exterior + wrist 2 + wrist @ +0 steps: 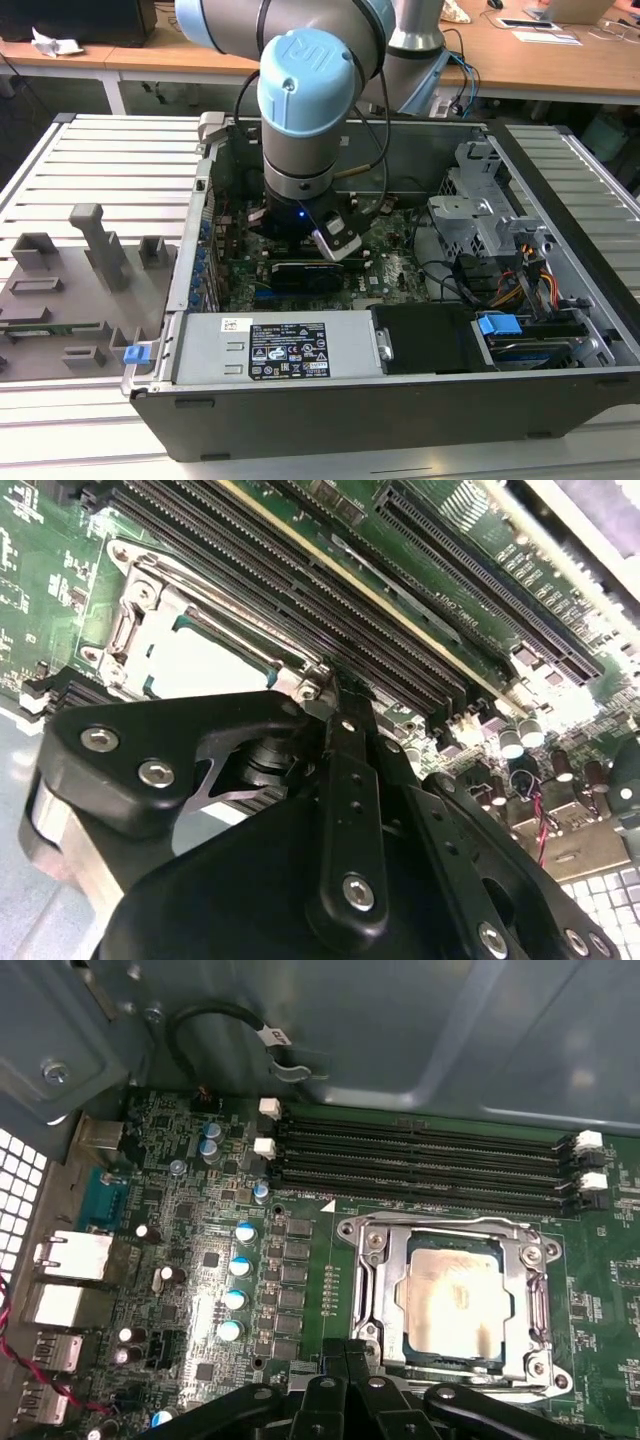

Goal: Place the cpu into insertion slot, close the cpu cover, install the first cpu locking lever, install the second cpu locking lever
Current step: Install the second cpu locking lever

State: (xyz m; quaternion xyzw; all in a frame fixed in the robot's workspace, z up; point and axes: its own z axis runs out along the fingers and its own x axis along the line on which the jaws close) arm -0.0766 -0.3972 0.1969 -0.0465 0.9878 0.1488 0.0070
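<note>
Lying just beyond closed jaws: cpu (455, 1298)

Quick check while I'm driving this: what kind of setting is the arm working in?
Likely a lab or office workbench set up for PC assembly: an opened computer case on a slatted metal table, wooden desks behind, and grey part fixtures beside the case.

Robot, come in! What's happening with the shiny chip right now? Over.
Hand low at the socket's edge. Cpu seated in the insertion slot, cpu cover down around it. Memory slots beside, nothing blocking.
</note>
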